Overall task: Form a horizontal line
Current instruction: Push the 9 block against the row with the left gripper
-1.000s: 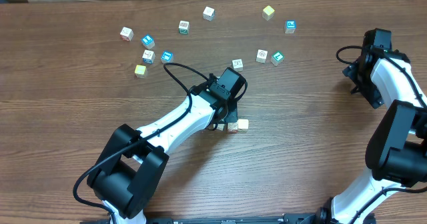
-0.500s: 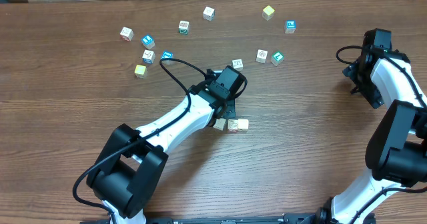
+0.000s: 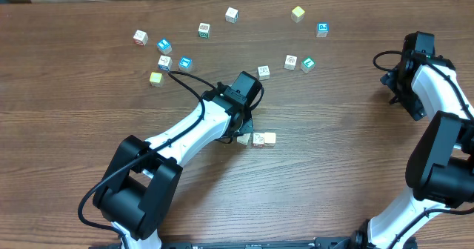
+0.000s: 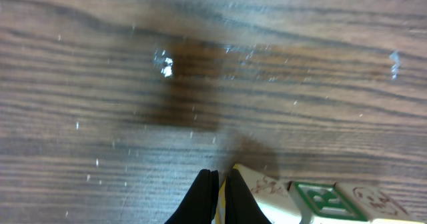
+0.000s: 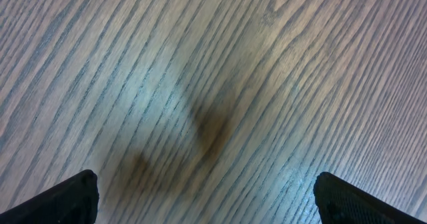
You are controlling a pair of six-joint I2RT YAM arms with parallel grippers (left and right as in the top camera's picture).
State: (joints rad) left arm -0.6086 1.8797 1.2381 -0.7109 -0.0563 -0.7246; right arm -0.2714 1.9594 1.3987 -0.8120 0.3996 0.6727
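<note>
Nearest the robot, the horizontal line (image 3: 258, 139) sits mid-counter as a short row of touching cubes. Its left end is partly hidden under the left tool (image 4: 220, 174), which is pinched shut and appears to hold nothing. The tips are just beside the end cube, possibly touching it. Any sideways drift as the tool lifts would likely nudge that cube, which already sits askew. Further back, the arm's cable (image 3: 194, 86) loops close to the loose cubes (image 3: 185, 62) and could drag them. At the far right, the right tool (image 5: 203, 184) hangs wide open over bare wood.
</note>
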